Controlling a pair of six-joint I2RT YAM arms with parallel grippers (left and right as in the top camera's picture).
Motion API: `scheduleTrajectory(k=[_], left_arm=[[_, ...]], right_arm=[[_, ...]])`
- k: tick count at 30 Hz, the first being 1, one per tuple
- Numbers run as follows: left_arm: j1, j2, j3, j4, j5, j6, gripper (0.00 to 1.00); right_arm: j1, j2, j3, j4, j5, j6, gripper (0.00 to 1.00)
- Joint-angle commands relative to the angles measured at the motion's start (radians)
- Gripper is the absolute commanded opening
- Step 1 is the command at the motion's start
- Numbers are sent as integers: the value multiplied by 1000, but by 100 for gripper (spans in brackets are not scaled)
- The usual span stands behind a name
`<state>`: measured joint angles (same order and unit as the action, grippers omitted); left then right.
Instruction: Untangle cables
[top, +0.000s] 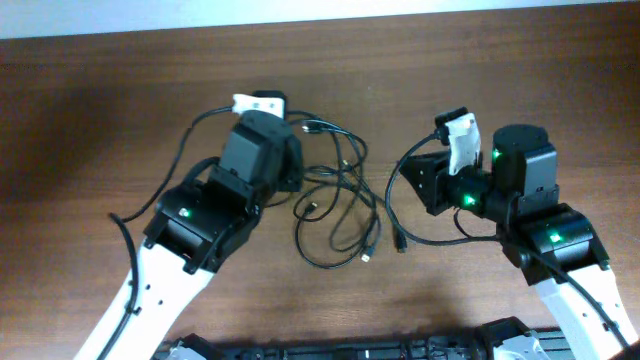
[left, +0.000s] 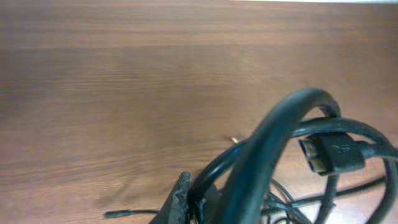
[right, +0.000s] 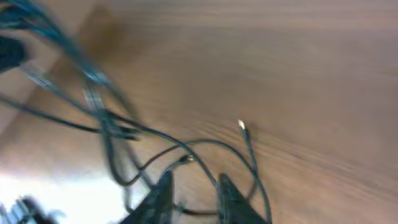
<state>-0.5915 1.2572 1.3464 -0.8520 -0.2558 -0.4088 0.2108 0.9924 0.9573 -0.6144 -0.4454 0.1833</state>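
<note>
Several thin black cables (top: 340, 205) lie tangled in loops on the wooden table between the two arms. My left gripper (top: 297, 178) is at the tangle's left edge. In the left wrist view its jaws (left: 189, 198) are shut on a black cable (left: 273, 143), which arches up close to the camera. A USB plug (left: 333, 154) hangs beside it. My right gripper (top: 408, 180) is at the tangle's right side. In the blurred right wrist view its fingers (right: 196, 190) are open, with thin cable strands (right: 186, 148) on the table between and ahead of them.
A loose plug end (top: 400, 243) lies below the right gripper, and another (top: 367, 255) lies by the lowest loop. A light-tipped plug (right: 241, 125) shows in the right wrist view. The table's far edge (top: 320, 25) runs along the top.
</note>
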Motion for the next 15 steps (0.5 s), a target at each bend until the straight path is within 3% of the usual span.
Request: scheduleTrajectory(k=[1,3,5,6,7,9,11,15], left_arm=[[30,-4,3,1,-40,6,6],[32,-4,3,2,-40,82,15],[31,-4,3,2,-39,156,19],[31,-4,3,5,-36,179,17],[31,-4,3,6,-36,180,11],[31,-4,3,10,-5,180,4],[31,-4,3,23,79,237,4],[32,-4,3,27,97,270,31]], right_arm=[[-3,2,8,-28,170,69,34],[-3,2,8,-38,170,68,38],[-3,2,8,-36,169,69,51],[-2,2,8,-37,158,68,62],[-2,2,8,-36,142,63,65],[-2,2,8,-24,14,-43,67],[-2,2,8,-12,-95,-140,67],[-2,2,8,-7,-101,-143,68]])
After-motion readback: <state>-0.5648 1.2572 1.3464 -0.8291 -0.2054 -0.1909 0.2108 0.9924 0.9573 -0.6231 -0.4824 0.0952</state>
